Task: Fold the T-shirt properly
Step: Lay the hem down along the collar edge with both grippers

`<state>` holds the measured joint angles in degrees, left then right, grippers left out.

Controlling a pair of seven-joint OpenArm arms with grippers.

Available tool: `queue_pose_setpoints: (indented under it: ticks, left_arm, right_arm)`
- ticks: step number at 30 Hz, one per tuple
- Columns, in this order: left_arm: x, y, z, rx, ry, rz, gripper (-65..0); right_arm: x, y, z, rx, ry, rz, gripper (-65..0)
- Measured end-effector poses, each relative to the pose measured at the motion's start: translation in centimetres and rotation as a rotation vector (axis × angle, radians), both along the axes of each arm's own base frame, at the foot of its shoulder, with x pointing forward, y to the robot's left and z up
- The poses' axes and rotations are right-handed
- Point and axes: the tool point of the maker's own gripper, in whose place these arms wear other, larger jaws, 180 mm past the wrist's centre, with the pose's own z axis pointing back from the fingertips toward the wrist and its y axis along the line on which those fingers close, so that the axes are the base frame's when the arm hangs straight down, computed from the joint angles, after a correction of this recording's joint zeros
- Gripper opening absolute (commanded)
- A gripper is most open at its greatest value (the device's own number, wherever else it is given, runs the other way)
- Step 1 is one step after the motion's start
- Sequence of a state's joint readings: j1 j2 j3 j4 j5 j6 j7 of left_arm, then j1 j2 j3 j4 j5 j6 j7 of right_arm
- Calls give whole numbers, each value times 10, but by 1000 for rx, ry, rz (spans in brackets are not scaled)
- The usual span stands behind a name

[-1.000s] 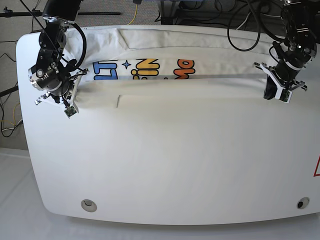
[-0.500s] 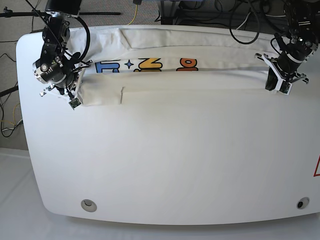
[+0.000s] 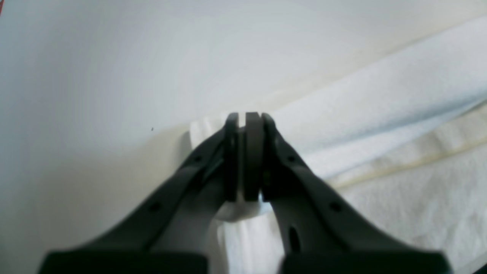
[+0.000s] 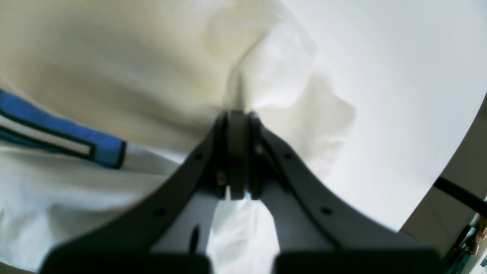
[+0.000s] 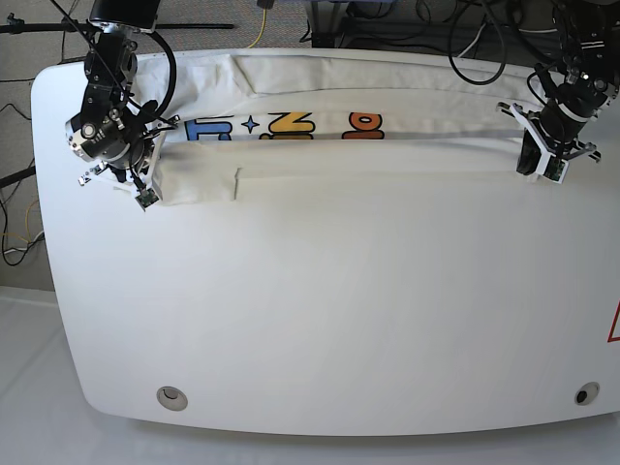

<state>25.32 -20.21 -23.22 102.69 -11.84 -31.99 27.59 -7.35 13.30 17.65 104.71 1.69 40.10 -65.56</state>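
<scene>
**Both grippers clamped on a shirt stretched along the far side of the table**

At the far left of the base view, the right arm's black gripper [image 5: 139, 190] hangs over the left end of the large white cotton T-shirt [image 5: 387, 155], tilted toward the table's middle. Its wrist view shows the two dark fingers [image 4: 213, 160] pressed together with a pinch of white cloth bunched between them and spilling out beyond the tips, so this gripper is closed on the fabric. Just left of the fingers in that view runs a blue printed stroke with a black outline [image 4: 57, 140], part of the shirt's lettering.

Moving rightward, the shirt lies as a long band across the far part of the white rounded table [image 5: 320, 320], its near portion folded over so that only a narrow strip of print shows: blue letters [image 5: 205, 128], a small blue star, yellow letters [image 5: 291, 123] and orange letters [image 5: 363, 123]. A folded flap with a short vertical edge sits just right of the right arm's gripper. The near half of the table carries no cloth.

On the right, the left arm's black gripper [image 5: 542, 165] stands at the shirt's right end. Its wrist view shows the fingers [image 3: 289, 171] closed tight on a thin fold of white cloth [image 3: 243, 207], with layered fabric running off to the right.
</scene>
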Motion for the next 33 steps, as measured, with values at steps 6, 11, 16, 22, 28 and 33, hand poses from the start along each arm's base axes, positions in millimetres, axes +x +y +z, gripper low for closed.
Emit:
queue_pose_setpoints:
  ticks: [6,11,16,22,28,33]
  left_arm:
    - [7,0,3,-4,-17,5,-634]
    - [10,2,4,-7,-25,12,-592]
    - [3,5,-2,4,1,20,-471]
    - [-3,10,-9,28,50,37,-296]
    - [-11,13,-12,64,83,22,-283]
    - [-12,15,-12,84,87,21,-284]
  right_arm:
    - [4,3,-12,42,14,-6,-615]
    - [7,3,-10,44,5,-4,-488]
    - [2,3,-10,31,14,-1,-377]
    - [-3,2,-12,20,33,-5,-355]
    - [-3,2,-10,20,28,-2,-355]
    - [-5,2,-12,19,35,-2,-355]
